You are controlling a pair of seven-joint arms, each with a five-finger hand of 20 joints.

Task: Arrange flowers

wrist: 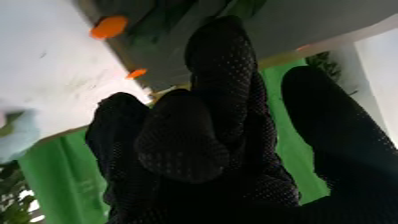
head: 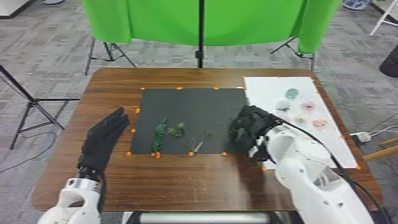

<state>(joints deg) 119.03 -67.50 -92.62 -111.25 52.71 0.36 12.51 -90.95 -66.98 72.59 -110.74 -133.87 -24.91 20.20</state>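
And here we are at the dark sheet [head: 191, 102], lying on the brown table [head: 178, 187]! Along its right edge, there's the right hand [head: 249, 127], partly open, its fingers [wrist: 220, 65] mostly curled, thumb well apart, gripping nothing that I can see. Over to the left of the sheet, the left hand [head: 107, 132], open, fingers straight and pointing away from the robot. Now the greenery: a long leafy stem [head: 160, 134] lies on the sheet's left part, a thin-stemmed sprig [head: 176, 131] just beside it, a small sprig [head: 209, 133] nearer the sheet's middle. And right of the sheet, a white sheet [head: 265, 86] carrying blooms: a teal flower [head: 291, 93], a pink flower [head: 308, 105], a peach flower [head: 320, 122]!
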